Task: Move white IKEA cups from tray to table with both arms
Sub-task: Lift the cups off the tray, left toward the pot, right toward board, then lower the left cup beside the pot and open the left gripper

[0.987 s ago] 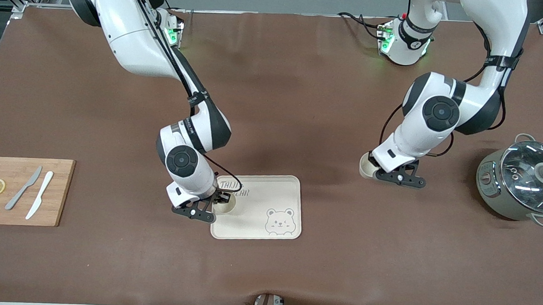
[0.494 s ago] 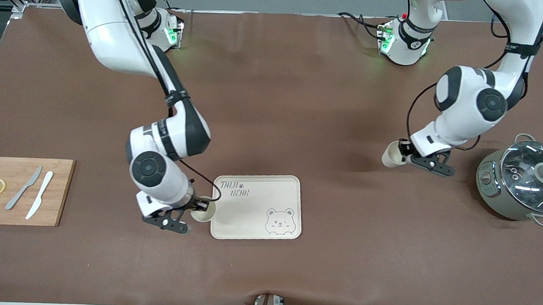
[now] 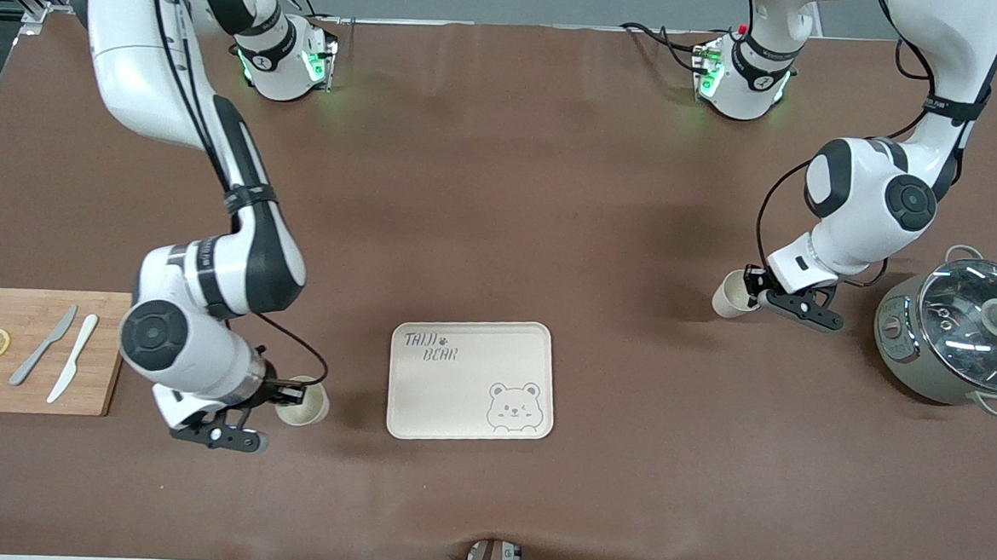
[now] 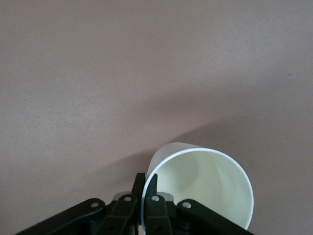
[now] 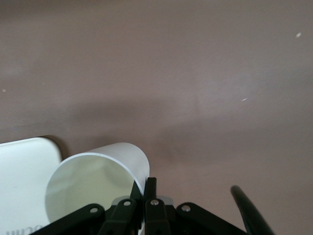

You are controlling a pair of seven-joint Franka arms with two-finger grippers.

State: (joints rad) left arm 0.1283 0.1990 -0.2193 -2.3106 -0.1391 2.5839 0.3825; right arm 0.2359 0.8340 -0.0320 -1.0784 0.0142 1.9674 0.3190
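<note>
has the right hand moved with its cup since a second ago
Yes. The right hand carried its white cup off the bear tray toward the cutting board; it is now between them.

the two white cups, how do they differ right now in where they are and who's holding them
The left gripper pinches one white cup by its rim over bare table beside the pot. The right gripper pinches the other white cup between the cutting board and the bear tray, lower in the front view. Both are plain, empty, tilted, and off the tray.
</note>
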